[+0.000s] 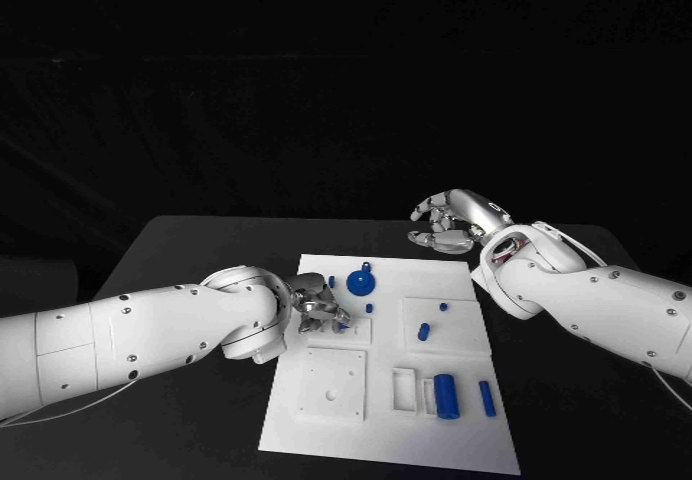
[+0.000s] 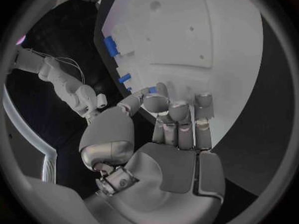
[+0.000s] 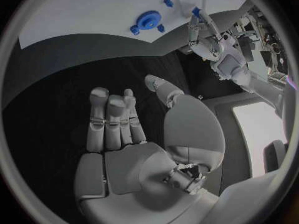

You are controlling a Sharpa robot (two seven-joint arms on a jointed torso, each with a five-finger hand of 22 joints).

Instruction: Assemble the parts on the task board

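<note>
The white task board (image 1: 378, 440) lies in the middle of the black table. My left hand (image 1: 315, 305) is at its left edge, over a small oblong plate, and pinches a small blue part (image 1: 342, 325) at its fingertips; the same part (image 2: 151, 90) shows in the left wrist view, and the right wrist view has it (image 3: 196, 11) at the tips of that hand (image 3: 209, 40). A blue gear (image 1: 361, 283) lies flat near the far edge, with small blue pegs around it. My right hand (image 1: 450, 222) hovers beyond the board's far right corner and holds nothing, fingers bent, thumb apart.
Two short blue pegs (image 1: 423, 331) lie on the board's right half. At the near end are a blue cylinder (image 1: 447, 397), a thin blue bar (image 1: 486, 398), a white block (image 1: 404, 388) and a white square plate (image 1: 332, 382) with holes. Bare black table surrounds the board.
</note>
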